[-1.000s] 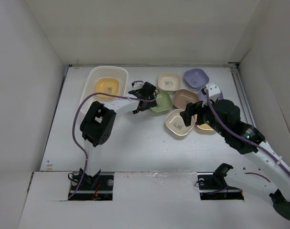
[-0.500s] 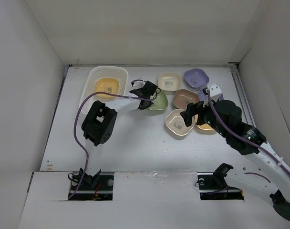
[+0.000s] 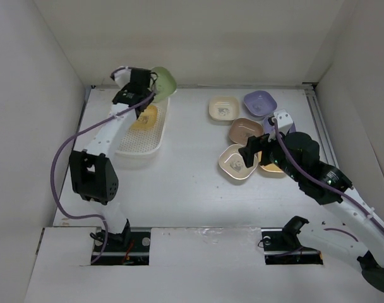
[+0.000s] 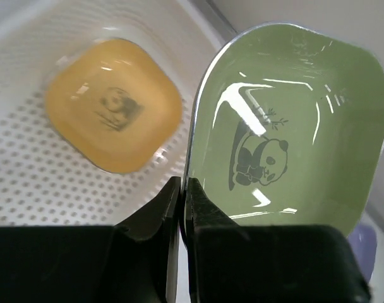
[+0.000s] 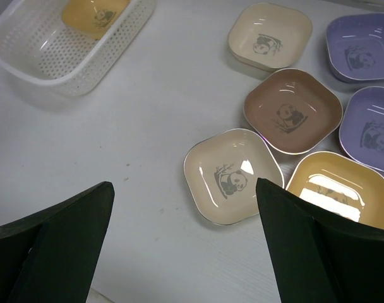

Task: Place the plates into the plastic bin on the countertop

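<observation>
Top external view: the left gripper [image 3: 143,85] is raised above the far end of the plastic bin [image 3: 136,150], its jaws clenched on the rim of the green plate [image 3: 164,80]; the plate is held on edge in the air, above the bin's far rim and not touching it. Left wrist view: the jaws pinch one side edge of the green plate, whose panda print faces the camera; a yellow-orange plate [image 4: 113,104] lies flat on the perforated floor of the bin, in its far half. The right gripper [image 3: 252,151] hovers well apart from the bin, on its right-arm side; the jaws are released, spread wide, grasping nothing. Right wrist view: six plates lie flat on the countertop [image 5: 135,145], clustered apart from the bin; the cream plate lies nearest the bin, the brown plate [image 5: 293,110] and beige plate beyond it; the second yellow-orange plate [image 5: 340,189], the lavender plate [image 5: 362,45] and the other lavender plate [image 5: 372,129] lie farthest from the bin.
</observation>
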